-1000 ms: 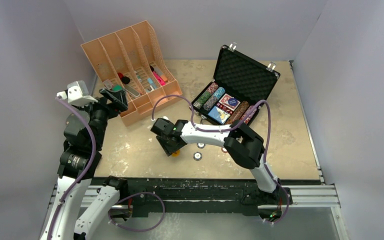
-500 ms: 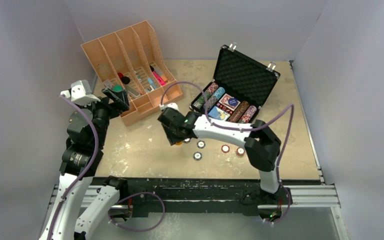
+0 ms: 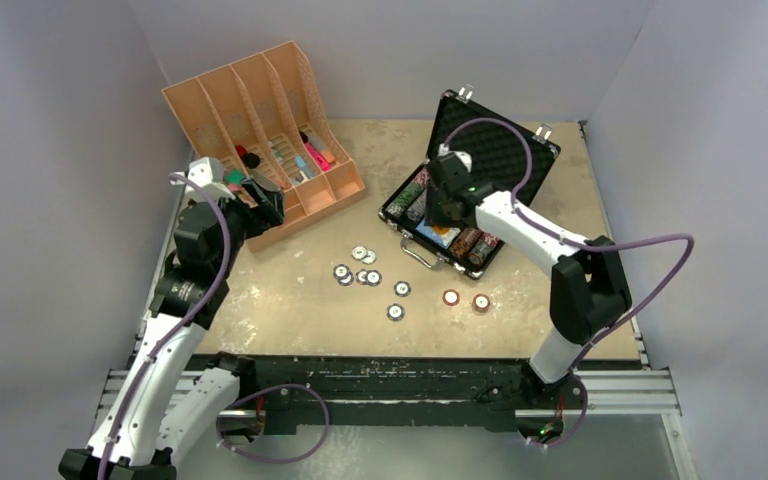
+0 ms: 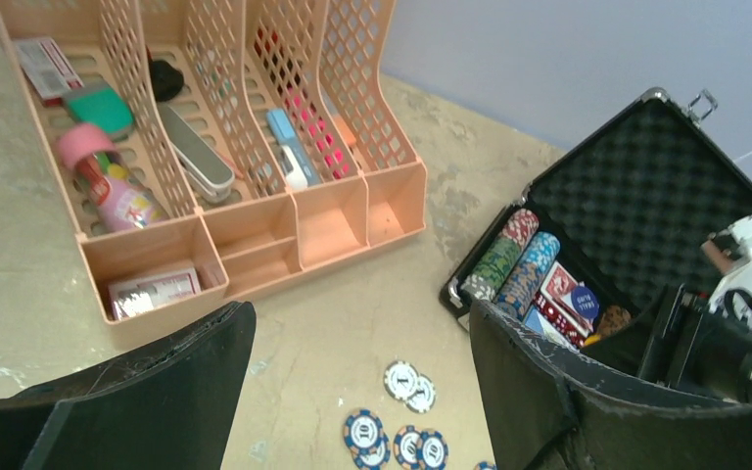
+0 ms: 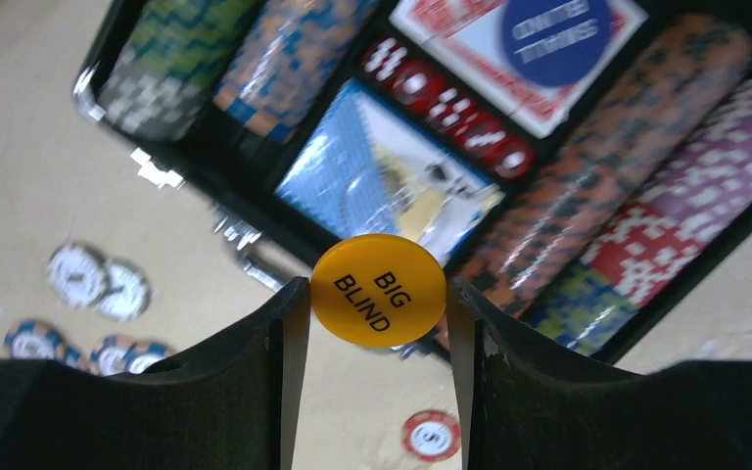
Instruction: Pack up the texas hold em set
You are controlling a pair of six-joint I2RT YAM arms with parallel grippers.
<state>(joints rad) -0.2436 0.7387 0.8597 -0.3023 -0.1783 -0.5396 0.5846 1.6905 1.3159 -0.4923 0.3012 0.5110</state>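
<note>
right pincer (image 5: 377, 294) clamped on yellow big blind button (image 5: 379, 290), open case (image 3: 495, 150) just below. stowing step seemingly in hand; next, lower into case, release.

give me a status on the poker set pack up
Right gripper shut on yellow big blind button, over the open case. Left gripper open, empty. Loose chips on the table, nothing blocking the case.

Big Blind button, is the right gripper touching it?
Touching. The right wrist view shows the Big Blind button pinched between both fingers of the right gripper, no gap either side.
</note>
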